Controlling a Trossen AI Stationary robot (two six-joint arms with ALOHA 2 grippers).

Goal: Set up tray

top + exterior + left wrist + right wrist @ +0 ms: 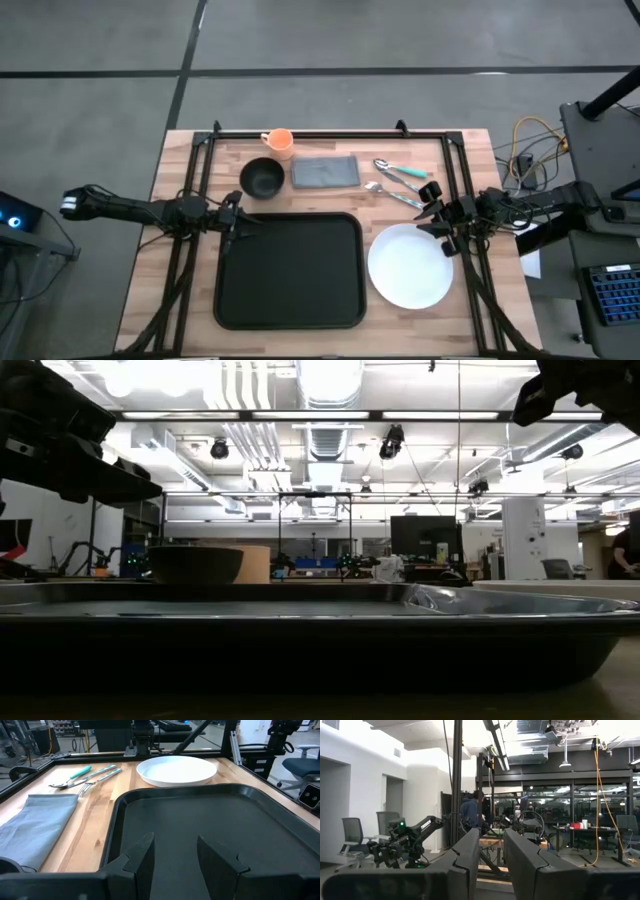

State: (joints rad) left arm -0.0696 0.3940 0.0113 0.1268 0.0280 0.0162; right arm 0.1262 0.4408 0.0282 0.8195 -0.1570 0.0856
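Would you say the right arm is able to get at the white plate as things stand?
Probably yes. The right claw hangs open and empty right by the far edge of the white plate, which lies bare on the table beside the tray, with nothing on it or in between.

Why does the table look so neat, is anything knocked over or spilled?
Nothing stands out. The tray lies flat and empty, the white plate sits beside it, and the bowl, orange cup, grey cloth and cutlery sit tidy beyond it.
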